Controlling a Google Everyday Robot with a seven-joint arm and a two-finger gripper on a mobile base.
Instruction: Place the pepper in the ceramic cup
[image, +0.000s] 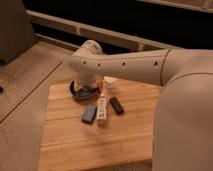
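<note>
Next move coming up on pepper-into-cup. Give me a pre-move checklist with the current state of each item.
1. Position of the gripper: well above the wide dark glossy bowl, not the cup: not ok.
2. Red-orange pepper held: hidden under the arm, cannot tell.
3. Small white ceramic cup upright, right of the bowl: ok.
4. Route from bowl to cup: white bottle with reddish tip lies close by: cannot tell.
5. Cup empty: cannot tell.

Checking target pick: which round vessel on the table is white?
The ceramic cup: small and pale, beside the wide dark bowl, which is black. The gripper hangs over the bowl, not the cup.
</note>
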